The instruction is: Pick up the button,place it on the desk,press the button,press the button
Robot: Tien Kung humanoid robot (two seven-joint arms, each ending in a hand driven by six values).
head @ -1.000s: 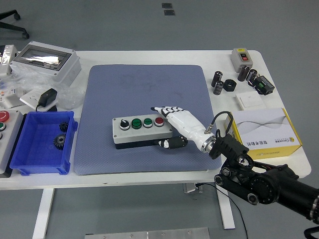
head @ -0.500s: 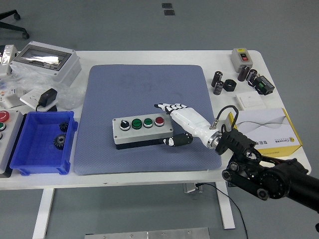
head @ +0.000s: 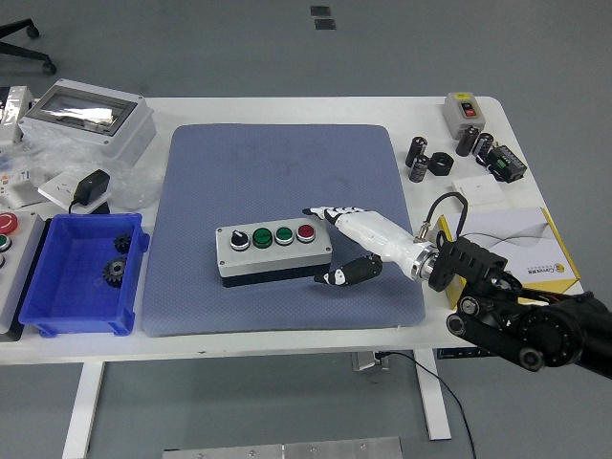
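We see the grey rectangular push-button box (head: 274,251), with its black knob and green and red caps, lying flat on the blue-grey mat (head: 277,172) near its front edge. Our white-shelled right hand (head: 356,241) sits just right of it, fingers extended, thumb apart below, holding nothing; it seems clear of the box.

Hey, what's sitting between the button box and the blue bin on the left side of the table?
Nothing but bare mat and a strip of white table. The head view shows no object between the button box and the blue bin.
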